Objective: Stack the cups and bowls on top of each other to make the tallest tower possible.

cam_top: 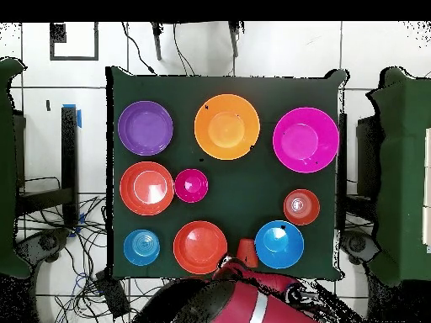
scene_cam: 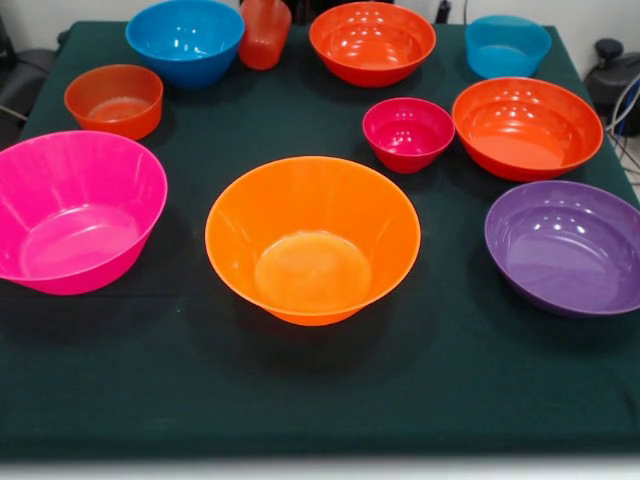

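Nothing stacked yet: big yellow-orange bowl [scene_cam: 312,238] empty mid-desk [scene_cam: 300,400], tumbler [scene_cam: 264,32] at far edge. Jaws unseen, state impossible to tell. Likely to roll the light tumbler, or slide glossy bowls when nesting.

Dark green tablecloth [scene_cam: 320,400]; tangled cables [cam_top: 84,282] on tiled floor [cam_top: 278,50].

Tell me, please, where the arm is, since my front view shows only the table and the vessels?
Observer: In the overhead view the red arm lies over the edge of the table at the robot's side; I cannot make out its gripper.
Operator: Which vessel is it closest to?
Observer: The orange-red tumbler, which lies on its side between the large blue bowl and an orange-red bowl.
Operator: Is there anything beside the table?
Observer: Cables lie on the tiled floor.
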Robot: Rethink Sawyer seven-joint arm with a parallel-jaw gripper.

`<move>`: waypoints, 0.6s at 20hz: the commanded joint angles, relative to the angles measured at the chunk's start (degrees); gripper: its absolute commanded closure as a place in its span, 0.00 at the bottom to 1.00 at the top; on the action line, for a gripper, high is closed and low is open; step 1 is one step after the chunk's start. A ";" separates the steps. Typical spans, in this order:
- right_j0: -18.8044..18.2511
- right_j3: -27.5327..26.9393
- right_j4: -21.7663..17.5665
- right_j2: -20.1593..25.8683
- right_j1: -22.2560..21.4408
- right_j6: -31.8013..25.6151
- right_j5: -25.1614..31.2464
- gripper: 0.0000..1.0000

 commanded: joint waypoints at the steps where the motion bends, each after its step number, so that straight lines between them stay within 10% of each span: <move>1: -0.38 -8.85 0.71 8.71 -0.95 -0.58 8.48 0.00; 12: -0.35 -10.38 -0.10 9.40 -1.46 -0.64 10.55 0.00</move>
